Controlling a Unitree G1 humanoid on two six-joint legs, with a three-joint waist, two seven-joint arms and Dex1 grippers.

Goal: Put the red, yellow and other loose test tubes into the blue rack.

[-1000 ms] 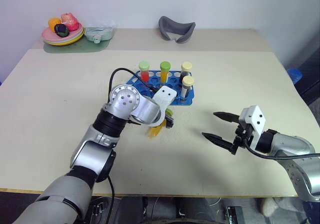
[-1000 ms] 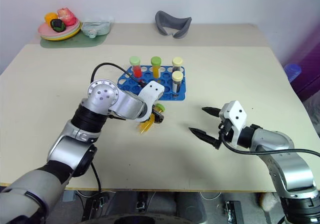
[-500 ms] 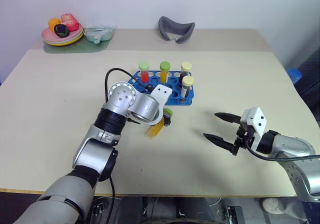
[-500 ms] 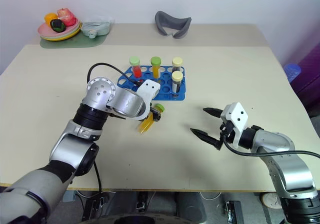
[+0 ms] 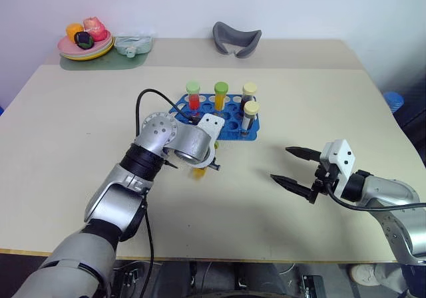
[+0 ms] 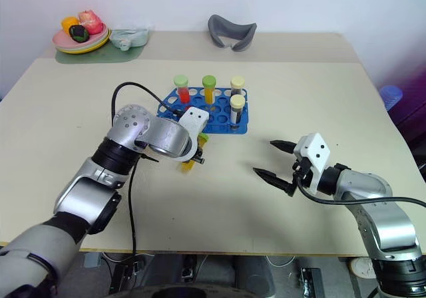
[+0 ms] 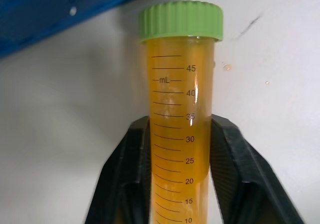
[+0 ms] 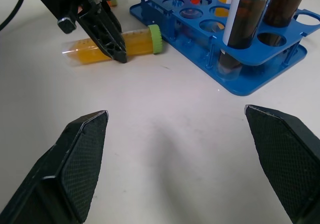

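Beige tabletop (image 5: 80,145) against a pale wall carries the blue rack (image 5: 229,122) near its centre, four capped tubes standing upright in it, with a plate of toy food (image 5: 83,42) at the far left corner. Just in front of the rack lies the yellow test tube (image 8: 117,41), long axis flat on the table, green cap toward the rack, its scale reading "mL" and 10 to 45. The left gripper (image 7: 177,149) has both jaws pressed against the tube's sides; the right gripper (image 5: 293,168) hovers well apart, jaws wide and empty.

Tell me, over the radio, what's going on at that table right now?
Left end effector shut on yellow test tube, lying on table beside blue rack. Right end effector open, empty, off to the side. Nothing in the way.
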